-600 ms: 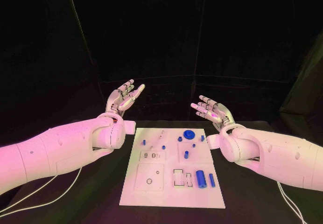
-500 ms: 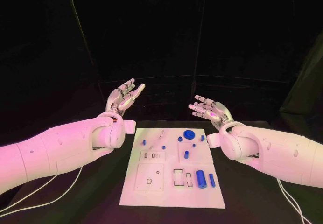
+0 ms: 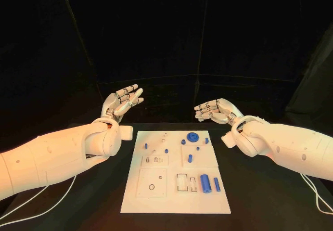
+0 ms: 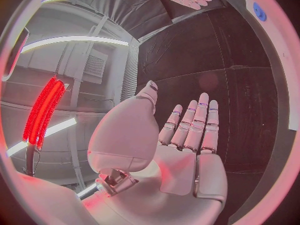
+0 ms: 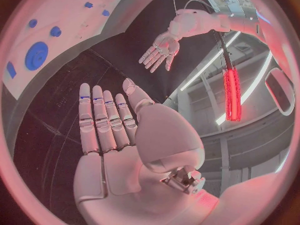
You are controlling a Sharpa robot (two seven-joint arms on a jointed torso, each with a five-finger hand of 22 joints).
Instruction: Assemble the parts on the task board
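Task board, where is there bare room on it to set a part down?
The task board is bare along its near edge, below the large blue cylinder and the square recess. Its far right corner is crowded around the blue disc. Both hands hover beyond the board.

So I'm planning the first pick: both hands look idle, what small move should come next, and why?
Probably lower the right hand toward the large blue disc on the task board. Both it and the left hand are raised beyond the board, fingers apart, holding nothing, and the disc lies nearest the right hand.
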